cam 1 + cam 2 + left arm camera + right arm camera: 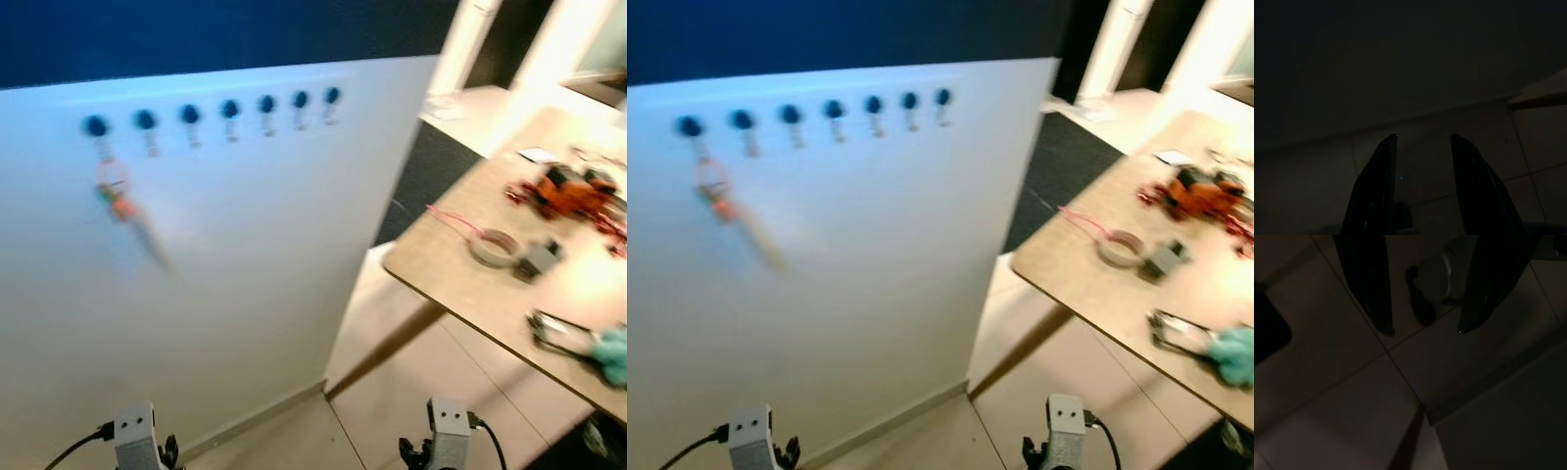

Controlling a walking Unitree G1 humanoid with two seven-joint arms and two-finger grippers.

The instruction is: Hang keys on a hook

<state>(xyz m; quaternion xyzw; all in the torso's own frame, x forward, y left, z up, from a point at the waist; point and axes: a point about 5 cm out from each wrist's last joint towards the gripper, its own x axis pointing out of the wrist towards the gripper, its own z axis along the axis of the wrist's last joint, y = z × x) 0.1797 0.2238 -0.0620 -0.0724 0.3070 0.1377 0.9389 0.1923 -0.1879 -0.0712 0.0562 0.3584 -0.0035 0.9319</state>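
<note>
So the keys are hanging off the leftmost hook in a row of blue knobs on the white panel, blurry orange tag and all. Both arms hang low over the tiled floor: the left tool has its fingers spread with nothing between them, and the right tool is spread too. Off to the right there's a wooden counter with a tape roll and some orange clutter.

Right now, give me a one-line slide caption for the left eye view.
Keys hang from the leftmost hook of a seven-hook white panel; cluttered wooden table at right.
</note>
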